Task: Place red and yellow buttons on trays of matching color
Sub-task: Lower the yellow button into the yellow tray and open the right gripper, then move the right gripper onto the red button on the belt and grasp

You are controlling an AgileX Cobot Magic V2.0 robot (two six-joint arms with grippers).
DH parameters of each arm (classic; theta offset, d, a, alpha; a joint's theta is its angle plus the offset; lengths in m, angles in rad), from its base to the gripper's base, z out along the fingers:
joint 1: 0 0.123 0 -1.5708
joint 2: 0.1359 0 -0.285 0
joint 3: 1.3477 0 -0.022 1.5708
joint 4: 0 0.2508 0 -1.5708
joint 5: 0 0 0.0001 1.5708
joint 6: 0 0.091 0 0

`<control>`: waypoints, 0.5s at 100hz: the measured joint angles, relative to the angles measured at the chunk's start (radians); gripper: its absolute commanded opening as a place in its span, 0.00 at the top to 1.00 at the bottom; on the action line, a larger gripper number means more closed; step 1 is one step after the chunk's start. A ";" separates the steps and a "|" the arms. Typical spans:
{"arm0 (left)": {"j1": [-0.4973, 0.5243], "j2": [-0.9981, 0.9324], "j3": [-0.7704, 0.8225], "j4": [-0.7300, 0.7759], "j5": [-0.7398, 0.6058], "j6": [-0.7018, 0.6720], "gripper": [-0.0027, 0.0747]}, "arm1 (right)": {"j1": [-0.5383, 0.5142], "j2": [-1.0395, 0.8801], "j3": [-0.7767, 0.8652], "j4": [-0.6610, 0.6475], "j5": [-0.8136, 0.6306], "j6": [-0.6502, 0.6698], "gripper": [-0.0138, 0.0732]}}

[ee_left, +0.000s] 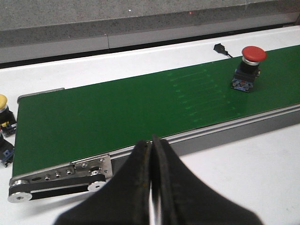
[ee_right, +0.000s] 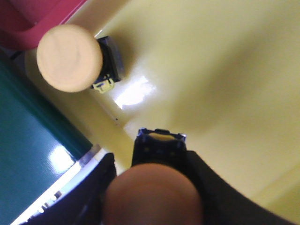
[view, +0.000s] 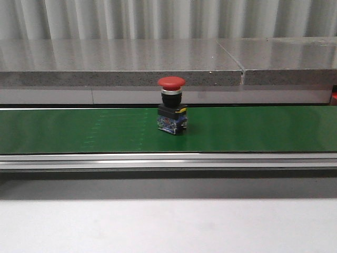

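Note:
A red button (view: 171,105) stands upright on the green belt (view: 79,129); it also shows in the left wrist view (ee_left: 249,68). My left gripper (ee_left: 152,145) is shut and empty, over the white table beside the belt's near rail, far from the red button. My right gripper (ee_right: 157,187) is shut on a yellow button (ee_right: 152,199), whose cap looks orange in shadow, low over the yellow tray (ee_right: 211,70). Another yellow button (ee_right: 69,57) stands in that tray. A corner of the red tray (ee_right: 28,18) shows beside it. Neither gripper shows in the front view.
A yellow button (ee_left: 3,112) and part of another button body (ee_left: 4,152) sit off the belt's end. A small black part (ee_left: 219,48) lies behind the belt. A grey stone ledge (view: 121,66) runs along the back.

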 measured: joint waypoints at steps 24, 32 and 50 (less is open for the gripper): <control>0.000 0.000 0.000 0.000 0.000 0.000 0.99 | 0.000 0.084 0.000 0.028 -0.058 0.000 0.67; 0.000 0.000 0.000 0.000 0.000 0.000 0.99 | 0.000 0.106 0.000 0.037 -0.065 0.000 0.67; 0.000 0.000 0.000 0.000 0.000 0.000 0.99 | 0.000 0.126 0.000 0.061 -0.069 0.000 0.54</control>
